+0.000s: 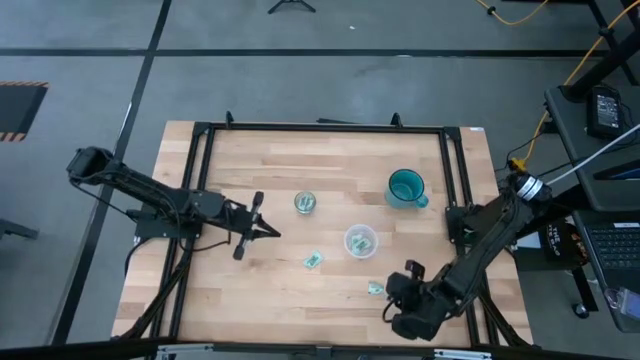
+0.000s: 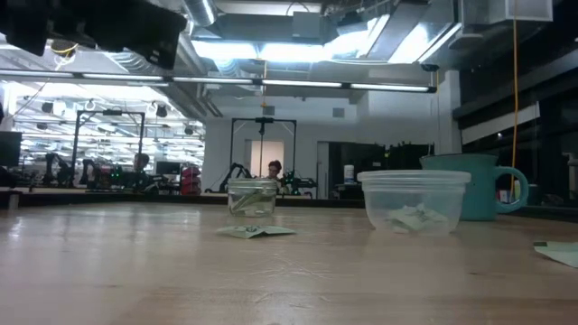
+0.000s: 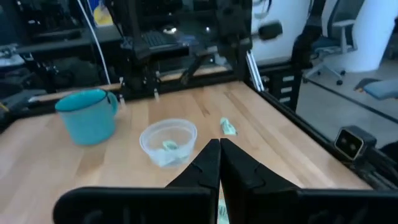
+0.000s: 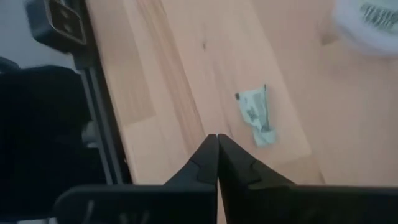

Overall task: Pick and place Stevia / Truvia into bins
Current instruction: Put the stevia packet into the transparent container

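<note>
Right now your left gripper [image 3: 219, 144] has its fingers pressed together on nothing, hanging over the left half of the table [image 1: 260, 280]. From it, the nearest packet [image 1: 314, 260] lies loose on the wood a little ahead and toward the front edge, apart from the fingertips. Further ahead sits the plastic cup [image 3: 168, 142] with a green packet inside, and beside the gripper's line, toward the back, stands the little glass jar [image 1: 305, 203], which also holds something green. Your left arm reaches in from the left edge, stretched high across the frame rail, wrist pointing toward the table's middle.

Your right gripper [image 4: 217, 138] is likewise closed tight and empty, near the front right corner. A crumpled packet [image 4: 256, 114] lies just ahead of its fingertips, a little to one side, not touching them; in the overhead view that same packet [image 1: 375, 288] sits just beside the gripper, toward the table's middle. Your right arm comes in from the right edge and folds down toward the front, with the wrist well above the wood.

A teal mug [image 1: 405, 188] stands behind the plastic cup, well clear of both grippers.
</note>
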Action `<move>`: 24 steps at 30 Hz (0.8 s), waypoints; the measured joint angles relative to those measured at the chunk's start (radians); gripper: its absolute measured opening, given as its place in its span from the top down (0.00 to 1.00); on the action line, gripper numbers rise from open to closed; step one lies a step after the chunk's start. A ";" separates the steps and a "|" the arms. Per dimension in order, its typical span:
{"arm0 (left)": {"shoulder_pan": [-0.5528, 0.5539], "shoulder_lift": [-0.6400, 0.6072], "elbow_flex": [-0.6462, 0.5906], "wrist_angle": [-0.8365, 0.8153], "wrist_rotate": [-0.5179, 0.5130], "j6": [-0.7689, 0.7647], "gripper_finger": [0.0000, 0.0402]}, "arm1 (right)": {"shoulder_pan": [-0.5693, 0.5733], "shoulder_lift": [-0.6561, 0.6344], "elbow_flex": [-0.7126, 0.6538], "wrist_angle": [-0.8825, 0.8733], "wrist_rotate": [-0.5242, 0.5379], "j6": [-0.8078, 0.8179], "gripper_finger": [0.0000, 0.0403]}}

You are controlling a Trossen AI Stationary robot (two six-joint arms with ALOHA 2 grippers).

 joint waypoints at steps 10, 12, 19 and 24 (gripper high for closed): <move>-0.014 0.000 0.000 0.017 -0.001 0.000 0.99 | 0.005 0.113 0.027 -0.017 0.000 0.016 0.99; -0.014 0.000 0.000 0.017 -0.001 0.000 0.99 | 0.005 0.118 0.027 -0.034 0.000 -0.007 0.98; -0.013 0.000 0.000 0.017 -0.003 0.050 1.00 | 0.005 0.118 0.027 -0.083 0.028 -0.022 0.90; -0.013 0.000 0.000 0.017 -0.004 0.052 0.99 | 0.004 0.118 0.027 -0.085 0.064 -0.034 0.90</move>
